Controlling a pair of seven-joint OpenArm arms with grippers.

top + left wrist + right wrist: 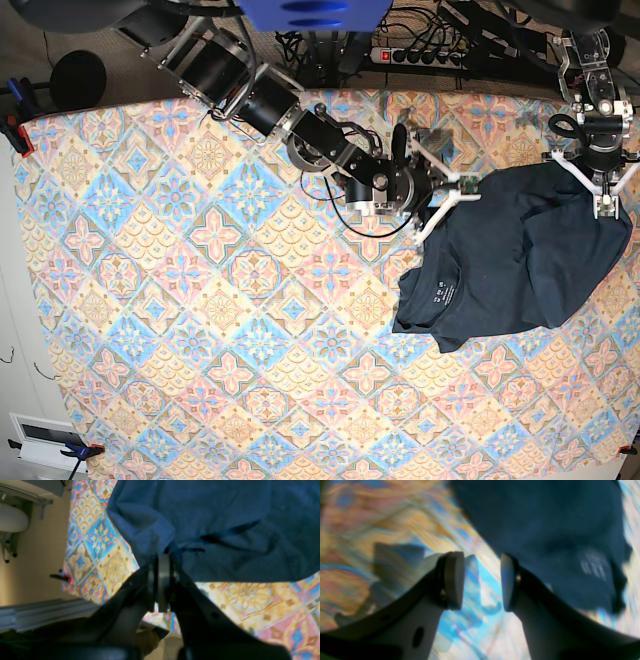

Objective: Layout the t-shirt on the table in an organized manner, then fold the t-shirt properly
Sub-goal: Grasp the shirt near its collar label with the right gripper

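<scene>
Navy cotton-like knit, one item: the shirt (515,255), lying rumpled on the table (200,300), well over toward the left arm's side and near that edge. Soft and limp by the look of its folds; it was judged light, likely to drape and drag rather than slide as a sheet, and not fragile.

Left gripper (162,555): jaws pressed together, pinching a bunched fold of the shirt right at their tips. Cloth fanned out beyond and to either side of the pinch. From the base view this hold sat at the shirt's outer edge; which part of the garment it was could not be told.

Right gripper (482,580): jaws spread, nothing between them, only tablecloth showing through the gap. The shirt lay just beyond and to one side of its fingertips, the pale neck label (593,563) further off on that side. Whether a finger touched the cloth could not be told.

Suggested holds: a hem or shoulder seam, taken at two well-separated points, since a single pinch would only gather it.
</scene>
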